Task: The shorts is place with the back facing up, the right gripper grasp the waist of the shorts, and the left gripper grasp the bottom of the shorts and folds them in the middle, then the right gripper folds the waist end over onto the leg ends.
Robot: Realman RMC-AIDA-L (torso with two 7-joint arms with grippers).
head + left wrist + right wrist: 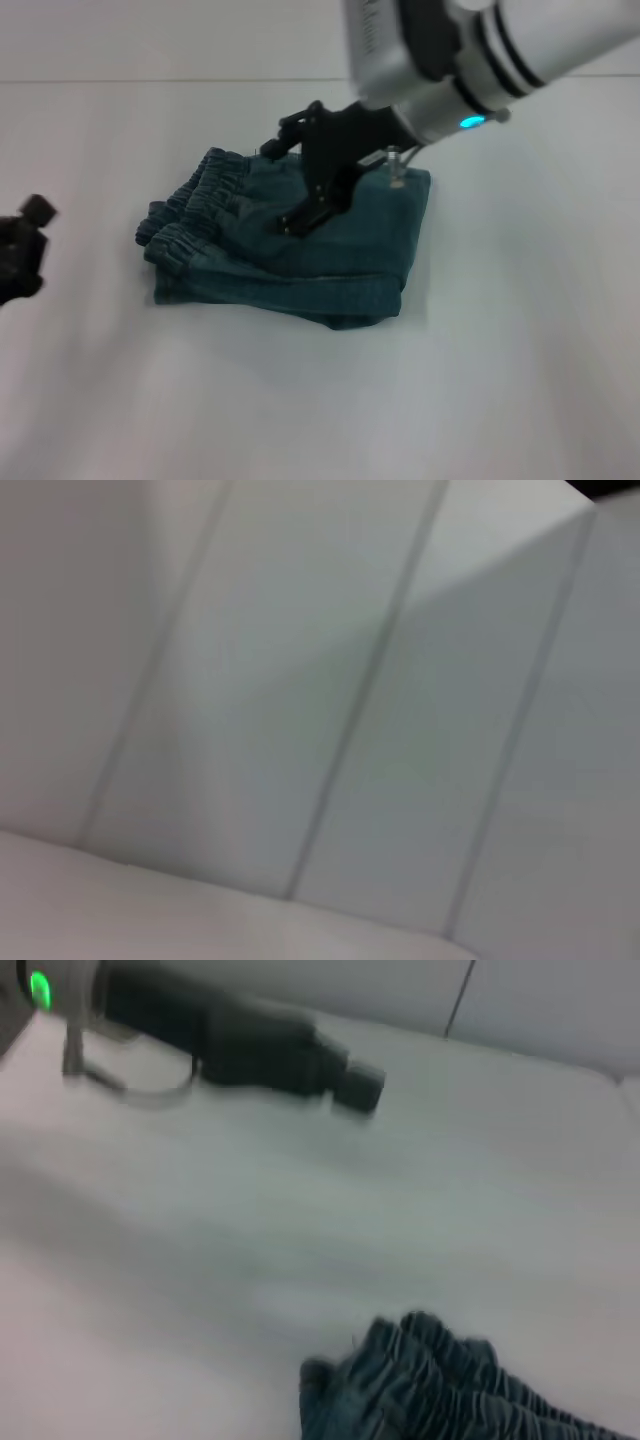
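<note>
The shorts [330, 260] lie on the white table as a compact folded denim bundle. Their ruffled waist end [195, 205] is on top at the bundle's left side, and the same ruffles [440, 1385] show in the right wrist view. The cartoon print and the bottom of the shorts are hidden in the fold. My right gripper [288, 185] hovers open just over the bundle's middle, with no cloth between its fingers. My left gripper [22, 250] sits apart at the table's far left, and the right wrist view shows it [345, 1075] above bare table.
The white table [500, 380] spreads around the bundle on all sides. A white panelled wall [380, 680] fills the left wrist view, and the table's back edge [150, 80] runs behind the shorts.
</note>
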